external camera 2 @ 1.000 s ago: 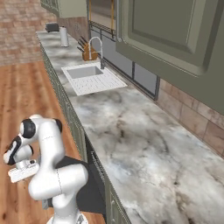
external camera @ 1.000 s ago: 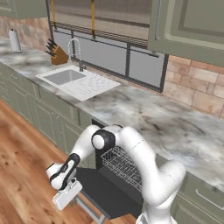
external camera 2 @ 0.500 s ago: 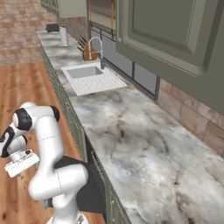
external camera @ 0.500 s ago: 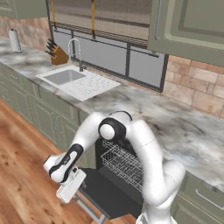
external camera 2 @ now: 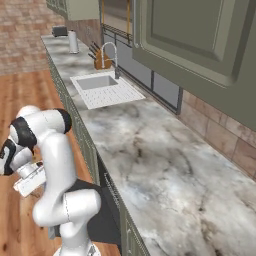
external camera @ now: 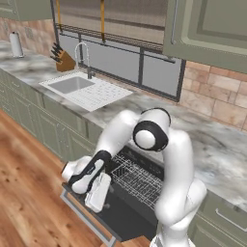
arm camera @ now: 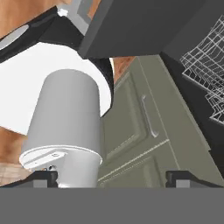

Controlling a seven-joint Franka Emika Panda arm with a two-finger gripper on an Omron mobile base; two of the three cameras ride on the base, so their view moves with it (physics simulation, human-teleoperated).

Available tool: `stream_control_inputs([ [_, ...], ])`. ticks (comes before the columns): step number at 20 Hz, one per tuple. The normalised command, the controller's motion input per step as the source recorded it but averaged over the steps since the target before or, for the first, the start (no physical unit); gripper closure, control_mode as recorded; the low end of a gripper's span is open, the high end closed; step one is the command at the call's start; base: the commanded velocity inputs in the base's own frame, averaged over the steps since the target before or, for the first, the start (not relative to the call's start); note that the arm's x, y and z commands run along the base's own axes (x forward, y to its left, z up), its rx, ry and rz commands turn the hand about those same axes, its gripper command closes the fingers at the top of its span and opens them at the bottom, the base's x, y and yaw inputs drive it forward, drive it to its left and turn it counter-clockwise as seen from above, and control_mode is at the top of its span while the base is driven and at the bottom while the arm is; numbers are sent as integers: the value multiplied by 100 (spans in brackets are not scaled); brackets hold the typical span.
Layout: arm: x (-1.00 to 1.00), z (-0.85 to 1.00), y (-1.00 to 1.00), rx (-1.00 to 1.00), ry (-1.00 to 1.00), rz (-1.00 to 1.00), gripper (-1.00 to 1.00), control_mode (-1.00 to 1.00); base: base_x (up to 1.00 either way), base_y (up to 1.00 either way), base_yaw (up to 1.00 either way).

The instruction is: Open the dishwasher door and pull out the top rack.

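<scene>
**Door down, rack waiting: bring the hand round to the wire**

The robot's two-finger hand (external camera: pixel 91 195) hangs low in front of the cabinets, just above the outer edge of the wide dark grey-black dishwasher door (external camera: pixel 120 217); its two small dark tips sit far apart at the bottom of the hand view with nothing between them, so I take it as released, grasping nothing; it seems to be pointing back under the arm at a pale green cabinet door (arm camera: pixel 144 131) and not at the machine.

That dark door lies swung down, close to flat, with its long silver bar handle (external camera: pixel 84 217) along the outer edge nearest the wooden floor (external camera: pixel 29 202); so the opening looks done, by my reckoning, and the rack is the step in hand.

The shallow top rack of thin silver-white wire (external camera: pixel 140 179) sits behind the hand, inside the dark opening under the marbled grey tabletop (external camera: pixel 212 140), apparently not yet drawn out; a corner of its grid shows at the edge of the hand view (arm camera: pixel 205 57).

To do it well, I'd turn the wrist to face the rack's front rail, go in above the lowered door without knocking it, close on a front wire near the middle, and pull straight out, level, along the runners; an off-centre grip could skew the basket.
</scene>
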Motion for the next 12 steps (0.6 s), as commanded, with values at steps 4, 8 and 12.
stream_control_inputs([
  [4, 40, 2, -67, 0, 40, 17, -100, -100, 0, 0, 0],
  [8, 56, -24, -72, 0, 41, 14, -100, -100, 0, 0, 0],
  [12, 51, -40, -72, -3, 30, 16, -100, -100, 0, 0, 0],
])
